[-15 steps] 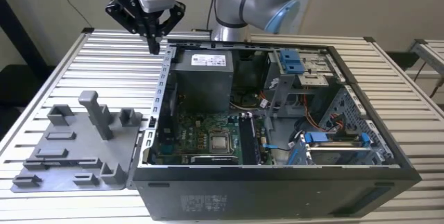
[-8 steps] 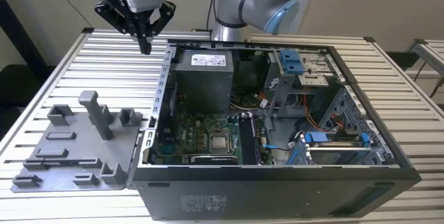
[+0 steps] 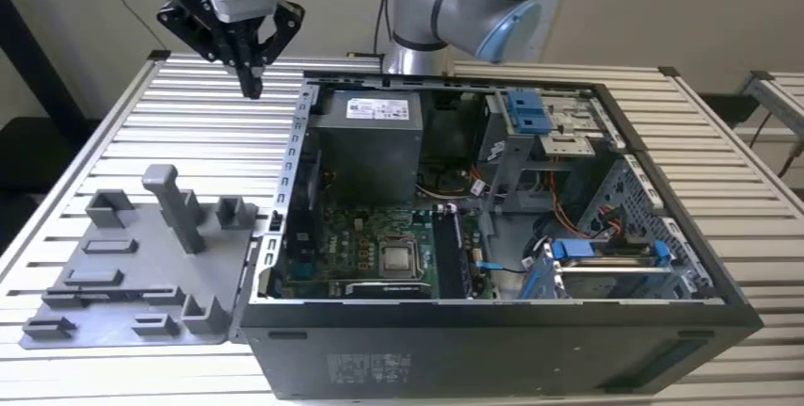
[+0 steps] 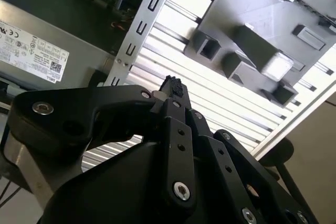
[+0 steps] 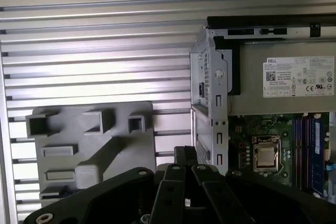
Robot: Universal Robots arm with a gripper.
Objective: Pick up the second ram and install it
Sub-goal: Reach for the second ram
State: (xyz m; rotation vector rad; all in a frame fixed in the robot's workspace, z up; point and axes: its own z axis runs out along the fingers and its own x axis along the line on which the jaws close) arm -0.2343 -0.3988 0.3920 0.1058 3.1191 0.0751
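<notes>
Inside, the open black metal computer case (image 3: 503, 340) holds a green motherboard (image 3: 333, 246) with one blue memory stick (image 5: 316, 150) seated in its slots. Beside the case, a grey plastic fixture tray (image 3: 151, 279) appears to carry the second ram (image 5: 53, 192), a dark strip lying edge-on that the first wrist view picks out. Both sit on a ribbed aluminium table (image 3: 113, 123). The black gripper (image 3: 251, 86) hangs above the table off the case's far corner, fingers pressed together.

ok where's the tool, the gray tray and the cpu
tool (image 3: 252, 86): exterior view, at its fingertips
gray tray (image 3: 138, 272): exterior view, bare flat part of its base
cpu (image 3: 399, 258): exterior view, middle of its metal lid
</notes>
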